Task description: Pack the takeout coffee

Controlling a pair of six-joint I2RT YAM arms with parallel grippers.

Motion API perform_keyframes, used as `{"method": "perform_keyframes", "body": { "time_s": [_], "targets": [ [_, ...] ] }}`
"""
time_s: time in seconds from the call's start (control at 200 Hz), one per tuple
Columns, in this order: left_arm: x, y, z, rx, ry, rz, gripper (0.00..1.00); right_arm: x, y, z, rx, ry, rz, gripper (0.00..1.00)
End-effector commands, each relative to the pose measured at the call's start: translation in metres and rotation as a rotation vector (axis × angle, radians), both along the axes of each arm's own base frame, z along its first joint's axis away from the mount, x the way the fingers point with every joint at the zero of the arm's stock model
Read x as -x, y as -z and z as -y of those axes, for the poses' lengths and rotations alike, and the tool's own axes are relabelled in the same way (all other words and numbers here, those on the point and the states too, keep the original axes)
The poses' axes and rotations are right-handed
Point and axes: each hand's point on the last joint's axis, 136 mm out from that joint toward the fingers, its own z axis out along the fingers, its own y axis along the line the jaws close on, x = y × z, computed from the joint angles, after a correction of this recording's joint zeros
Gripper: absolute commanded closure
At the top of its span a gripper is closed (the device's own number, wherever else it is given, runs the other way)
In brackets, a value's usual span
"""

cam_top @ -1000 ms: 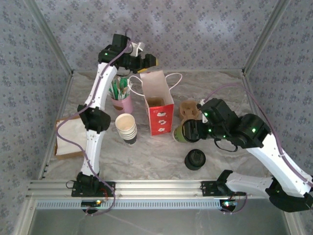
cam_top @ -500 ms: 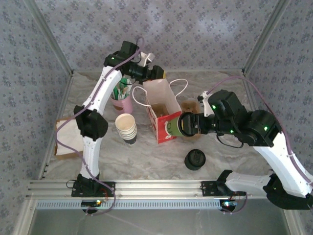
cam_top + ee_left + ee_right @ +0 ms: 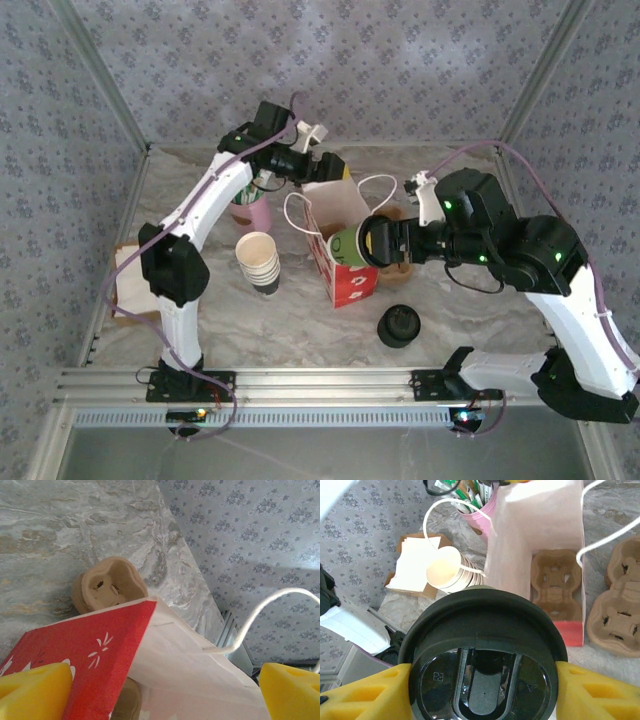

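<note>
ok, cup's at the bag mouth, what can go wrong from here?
1. The right claw holds the cup on its side, lid toward the wrist. Released like this, it would likely land sideways and could leak.
2. The left claw straddles the bag rim with jaws open, not pinching. The bag may shift or tip if the cup pushes its wall.
3. A handle string loops near the mouth and could snag the cup.

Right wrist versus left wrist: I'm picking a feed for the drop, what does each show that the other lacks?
Right wrist: the takeout coffee in the right gripper, the cup stack, a carrier inside the bag. Left wrist: the open left gripper at the bag's edge. Both: the bag, its string handle, a loose carrier on the table.
</note>
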Motion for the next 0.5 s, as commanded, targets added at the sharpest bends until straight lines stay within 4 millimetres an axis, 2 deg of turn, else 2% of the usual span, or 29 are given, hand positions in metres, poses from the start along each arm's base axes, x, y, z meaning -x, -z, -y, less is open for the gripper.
{"method": "perform_keyframes", "body": {
  "time_s": [0.0, 0.085, 0.135, 0.255, 0.43, 0.495],
  "targets": [
    [0.017, -0.032, 0.008, 0.077, 0.047, 0.066, 0.04, 0.001, -0.007, 0.005, 0.021, -0.005, 0.019, 0.35],
    [0.024, -0.034, 0.01, 0.088, 0.056, 0.06, 0.04, -0.002, -0.008, 0.007, 0.039, 0.001, 0.024, 0.35],
    [0.021, -0.042, 0.012, 0.11, 0.054, 0.094, 0.03, -0.003, -0.008, 0.009, 0.058, 0.006, 0.025, 0.35],
    [0.017, -0.046, 0.006, 0.102, 0.025, 0.107, 0.03, -0.01, -0.004, 0.014, 0.119, 0.024, 0.022, 0.35],
    [0.007, -0.08, -0.01, 0.105, -0.06, 0.17, 0.01, -0.022, 0.002, 0.018, 0.206, 0.047, 0.02, 0.36],
    [0.006, -0.087, -0.019, 0.09, -0.096, 0.161, 0.01, -0.027, 0.005, 0.017, 0.225, 0.05, 0.016, 0.36]
  ]
}}
